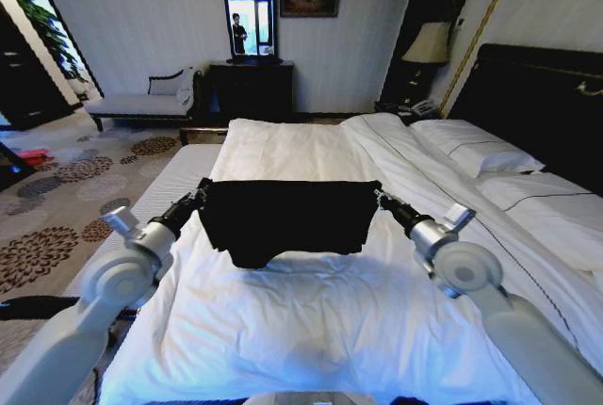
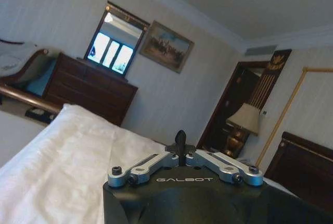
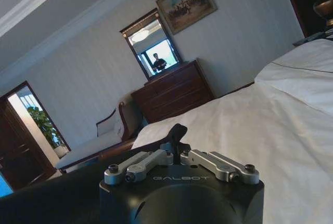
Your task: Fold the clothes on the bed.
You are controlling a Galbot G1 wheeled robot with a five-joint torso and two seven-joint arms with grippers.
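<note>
Observed: the black T-shirt [image 1: 287, 219] is held up off the bed [image 1: 311, 330], stretched flat between the two arms. Its long axis runs from 9 o'clock to 3 o'clock across the head view. The lower part hangs down in a sagging fold toward 6 o'clock, and the lowest edge looks close to the white duvet; whether it touches cannot be confirmed. No lettering is visible on the side facing the camera.

Left pincer [image 1: 202, 194]: positioned at the garment's 9 o'clock corner, clamped on the fabric. In the left wrist view the fingers [image 2: 180, 139] are drawn together.

Right pincer [image 1: 379, 196]: positioned at the 3 o'clock corner, likewise closed on the fabric. The right wrist view shows its fingers [image 3: 177, 133] pressed together, with dark cloth trailing off to one side.

Key relation: the garment lies directly between the pincers, each at an equal station on one end of the top edge, so neither arm is nearer. The shirt hangs over the middle of the bed, with open duvet from 12 o'clock to 6 o'clock beneath it.

Assessment: the fold appears under way, with the shirt spread and lifted. Any laying-down would depend on both arms travelling together to keep the top edge taut and level.
</note>
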